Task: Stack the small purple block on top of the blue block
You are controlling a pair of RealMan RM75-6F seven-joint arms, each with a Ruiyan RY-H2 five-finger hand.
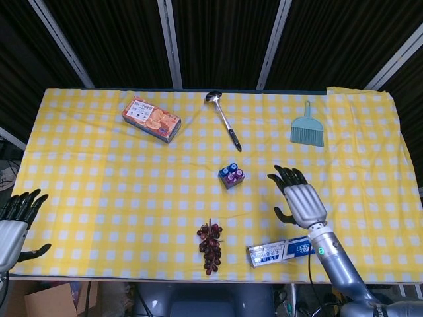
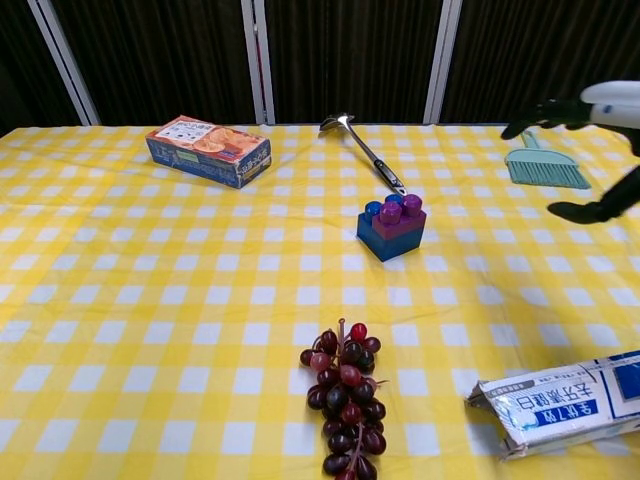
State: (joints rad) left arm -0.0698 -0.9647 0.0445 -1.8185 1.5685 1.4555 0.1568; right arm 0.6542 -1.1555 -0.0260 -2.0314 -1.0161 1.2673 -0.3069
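The small purple block (image 2: 399, 215) sits on top of the blue block (image 2: 387, 240), covering its right part, near the middle of the yellow-checked desk (image 1: 99, 191). The right hand (image 1: 301, 198) hovers just right of the stack with fingers spread, holding nothing. The left hand (image 1: 14, 221) hovers at the desk's near left edge, also apparently empty, though partly cut off. A bunch of grapes (image 2: 345, 395) lies in front of the blocks, a ladle (image 1: 223, 119) behind them.
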